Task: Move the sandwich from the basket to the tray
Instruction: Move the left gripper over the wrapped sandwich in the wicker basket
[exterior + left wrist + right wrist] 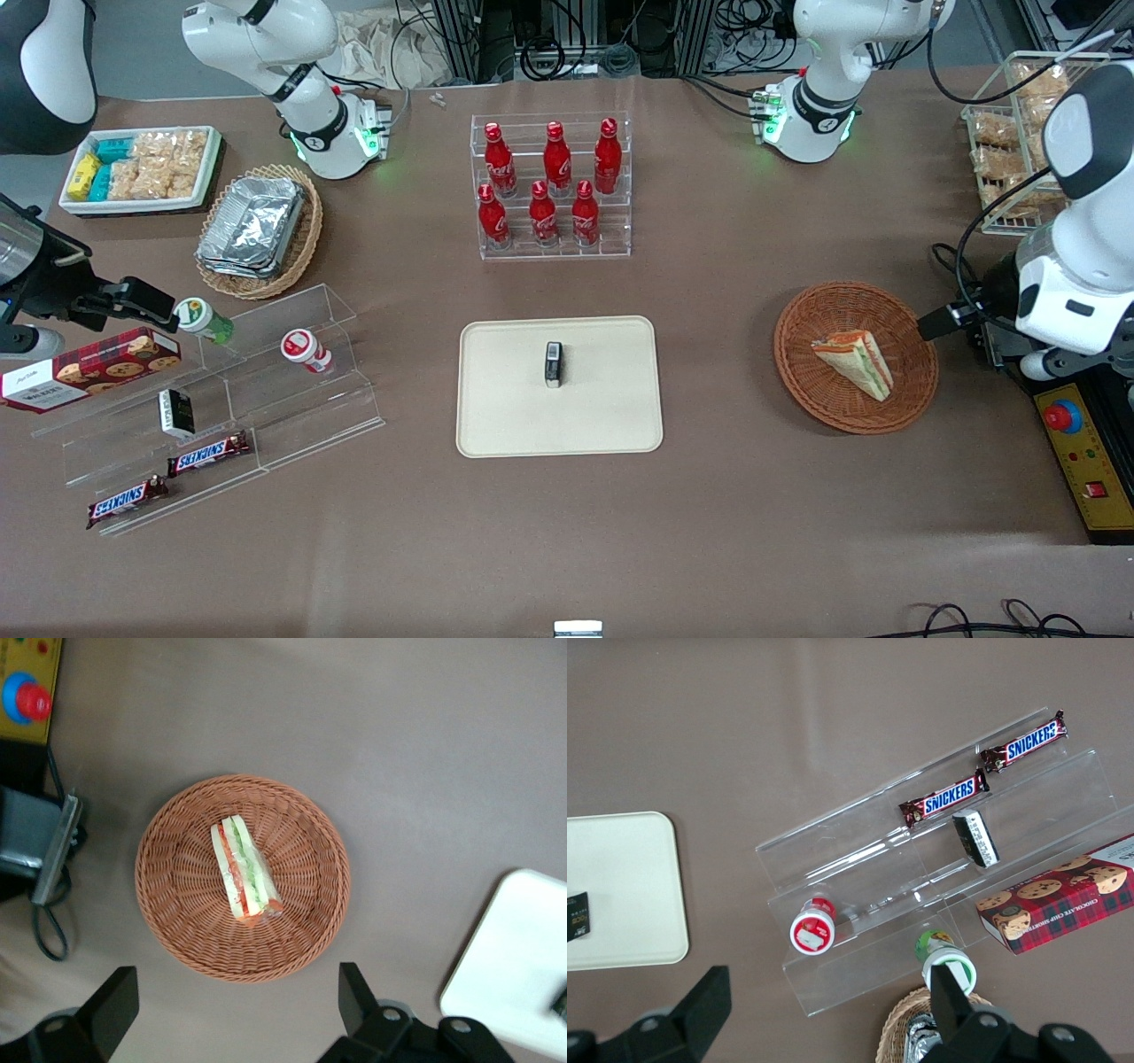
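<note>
One sandwich point(244, 870) in basket point(177, 904), tray point(496, 416) with perhaps a packet point(553, 364), released claw point(232, 1005) above

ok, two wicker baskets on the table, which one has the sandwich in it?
The round reddish-brown basket toward the working arm's end; the sandwich lies in it. The paler basket holds foil containers. The gripper hangs open above the sandwich basket.

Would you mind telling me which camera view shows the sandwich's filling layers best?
The left wrist view: the sandwich lies edge-up in the basket below the open gripper, showing green, red and white layers. The front view shows the sandwich smaller and mostly its bread side. The right wrist view does not show it.
</note>
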`<action>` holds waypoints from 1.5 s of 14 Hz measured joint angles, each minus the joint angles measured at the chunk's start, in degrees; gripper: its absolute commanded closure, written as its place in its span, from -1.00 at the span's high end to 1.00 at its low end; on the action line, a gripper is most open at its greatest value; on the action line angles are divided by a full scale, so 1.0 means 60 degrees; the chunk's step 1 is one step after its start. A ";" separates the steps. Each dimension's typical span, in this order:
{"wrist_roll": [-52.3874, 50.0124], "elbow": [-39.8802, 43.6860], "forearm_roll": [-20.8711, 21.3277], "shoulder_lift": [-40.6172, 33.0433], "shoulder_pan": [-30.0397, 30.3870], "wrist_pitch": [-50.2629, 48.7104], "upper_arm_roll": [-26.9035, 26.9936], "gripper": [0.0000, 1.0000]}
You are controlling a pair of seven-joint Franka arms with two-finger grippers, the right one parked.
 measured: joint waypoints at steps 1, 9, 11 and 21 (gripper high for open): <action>-0.0697 -0.0271 0.0001 -0.0001 0.0000 0.0297 -0.0001 1.00; -0.2735 -0.2749 0.0009 -0.0346 0.0020 0.2722 0.0021 1.00; -0.2853 -0.2905 0.0009 -0.0417 0.0026 0.2723 0.0034 1.00; -0.4102 -0.3847 0.0009 -0.0183 0.0026 0.3739 0.0032 1.00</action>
